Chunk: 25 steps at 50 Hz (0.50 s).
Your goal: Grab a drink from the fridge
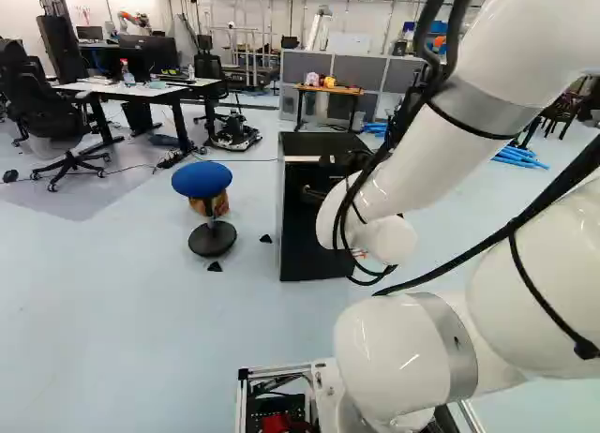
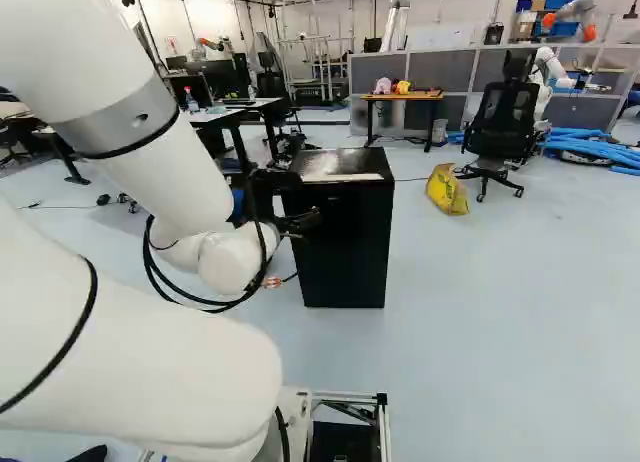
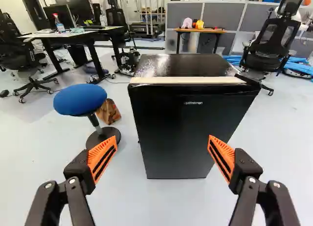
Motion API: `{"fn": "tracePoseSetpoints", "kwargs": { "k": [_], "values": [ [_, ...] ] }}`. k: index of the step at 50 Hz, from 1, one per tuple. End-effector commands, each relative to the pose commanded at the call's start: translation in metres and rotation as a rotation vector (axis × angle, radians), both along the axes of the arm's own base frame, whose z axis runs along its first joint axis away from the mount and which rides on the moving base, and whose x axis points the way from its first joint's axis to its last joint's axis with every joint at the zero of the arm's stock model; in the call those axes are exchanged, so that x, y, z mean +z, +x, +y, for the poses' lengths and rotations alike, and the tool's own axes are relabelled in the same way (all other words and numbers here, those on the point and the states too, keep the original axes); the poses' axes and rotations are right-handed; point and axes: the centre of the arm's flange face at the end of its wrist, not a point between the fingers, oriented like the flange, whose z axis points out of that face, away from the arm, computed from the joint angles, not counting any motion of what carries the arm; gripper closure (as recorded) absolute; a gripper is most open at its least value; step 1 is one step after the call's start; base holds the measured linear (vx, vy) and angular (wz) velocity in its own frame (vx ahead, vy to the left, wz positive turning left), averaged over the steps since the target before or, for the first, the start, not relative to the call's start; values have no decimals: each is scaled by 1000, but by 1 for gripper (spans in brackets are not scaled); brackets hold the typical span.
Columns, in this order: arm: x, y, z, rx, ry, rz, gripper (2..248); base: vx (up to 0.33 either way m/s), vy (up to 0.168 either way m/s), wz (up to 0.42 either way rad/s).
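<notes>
End effector (image 2: 306, 199) spread, fridge (image 3: 183, 123) interior hidden.

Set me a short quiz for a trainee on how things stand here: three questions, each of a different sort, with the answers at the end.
1. True or false: the door of the black fridge is shut.

2. Multiple choice: what colour is the seat of the stool near the fridge?
A. Red
B. Blue
C. Green

3. Fill in the missing word: in the wrist view, the gripper grips nothing, and its two fingers stand ____.

Key: 1. True; 2. B; 3. open
</notes>
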Motion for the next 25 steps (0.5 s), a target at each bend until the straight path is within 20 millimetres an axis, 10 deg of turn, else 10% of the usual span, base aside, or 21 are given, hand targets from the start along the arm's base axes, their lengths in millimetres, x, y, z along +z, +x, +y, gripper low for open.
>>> {"fn": "tracePoseSetpoints", "kwargs": {
  "k": [25],
  "values": [
    [0, 0, 0, 0, 0, 0, 3, 43, 20, -7]
  ]
}}
